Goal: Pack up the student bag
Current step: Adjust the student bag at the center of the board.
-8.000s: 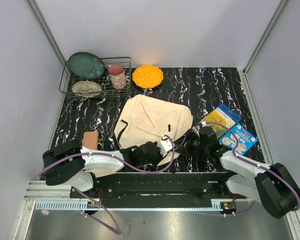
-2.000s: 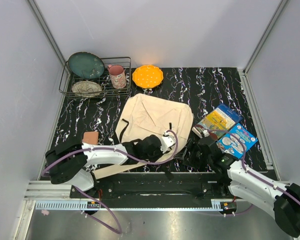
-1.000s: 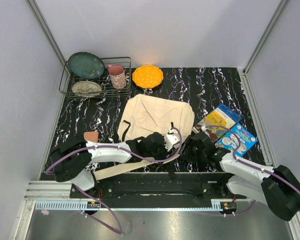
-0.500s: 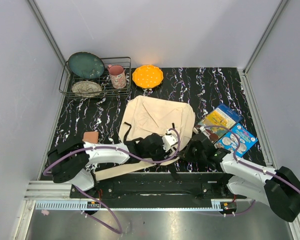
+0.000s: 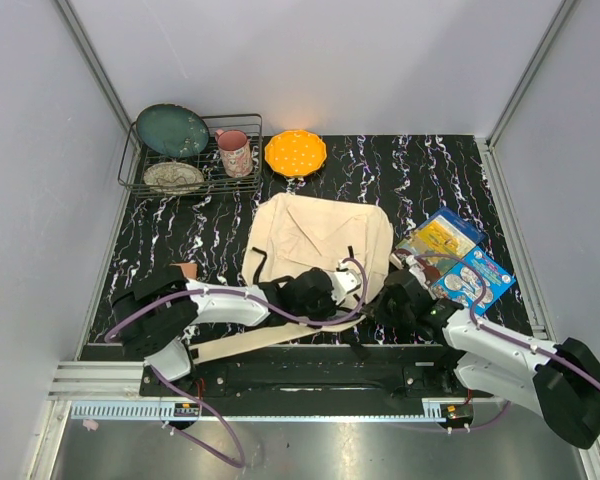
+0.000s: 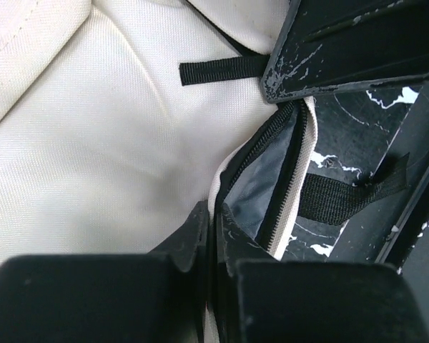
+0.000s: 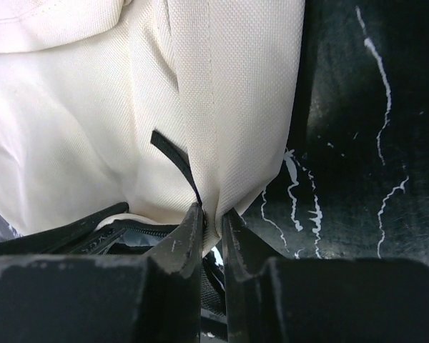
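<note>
The student bag [image 5: 315,230] lies flat at ctr of the counter [image 5: 430,170], flap side up, w/ its long cream strap [image 5: 250,340] trailing toward the near-left edge. Vs the earliest frame it has turned squarer to the counter and slid a little away and to the right. The left gripper [image 6: 213,214] is at the bag's near edge. Its fingers [image 6: 193,236] are pressed together on the cream lip beside the open zipper [image 6: 292,171], grey lining [image 6: 261,187] showing inside; a moment ago they stood apart. The right gripper [image 7: 211,213] is at the bag's near-right corner, clamped on a fold of cream canvas, a grip it already had half a sec back after standing wider before that. The left arm now reaches further right and hides most of the brown block [image 5: 185,269]. Unchanged at the back: wire rack [image 5: 127,172] w/ teal plate [image 5: 172,130] and pink mug [image 5: 235,152], orange dish [image 5: 295,152] beside it. The blue-yellow packs [image 5: 445,240] lie right of the bag.
</note>
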You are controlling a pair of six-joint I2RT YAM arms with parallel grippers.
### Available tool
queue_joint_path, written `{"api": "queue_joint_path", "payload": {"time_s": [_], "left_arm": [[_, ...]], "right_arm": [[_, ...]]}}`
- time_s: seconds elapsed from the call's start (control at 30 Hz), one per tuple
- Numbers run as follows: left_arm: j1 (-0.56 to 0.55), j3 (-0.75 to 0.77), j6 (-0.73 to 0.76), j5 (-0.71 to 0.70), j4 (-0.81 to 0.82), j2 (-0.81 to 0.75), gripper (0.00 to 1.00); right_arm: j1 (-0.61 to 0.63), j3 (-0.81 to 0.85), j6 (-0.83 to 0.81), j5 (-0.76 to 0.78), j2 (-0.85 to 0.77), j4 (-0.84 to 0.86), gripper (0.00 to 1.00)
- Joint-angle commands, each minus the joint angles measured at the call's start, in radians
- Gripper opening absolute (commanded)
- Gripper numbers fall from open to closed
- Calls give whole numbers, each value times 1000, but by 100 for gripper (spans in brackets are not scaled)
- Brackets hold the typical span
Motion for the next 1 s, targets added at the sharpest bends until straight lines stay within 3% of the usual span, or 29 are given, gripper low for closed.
{"api": "queue_joint_path", "payload": {"time_s": [0.0,0.2,0.37,0.43,0.47,0.5,0.57,0.77,0.97], "left_arm": [[25,-14,11,-67,-62,39,0],[38,-79,-13,-84,-26,-55,0],[91,-31,-10,-90,-114,-136,0],[117,21,-9,-70,-145,-153,0],[123,42,-7,-66,-156,-155,0],[128,93,-7,-66,-167,-145,0],[133,148,2,-76,-219,-118,0],[147,292,-24,-92,-274,-67,0],[145,391,-19,-73,-312,-33,0]], "right_arm": [[2,33,-55,184,29,-95,0],[-1,191,-185,305,217,-69,0],[-51,317,-305,339,314,-41,0],[-81,348,-342,298,330,-44,21],[-87,363,-345,290,322,-49,38],[-87,361,-342,284,284,-51,66],[-87,339,-319,256,189,-67,78],[-87,175,-158,126,-127,-80,80],[-82,87,-66,-38,-198,0,75]]}}
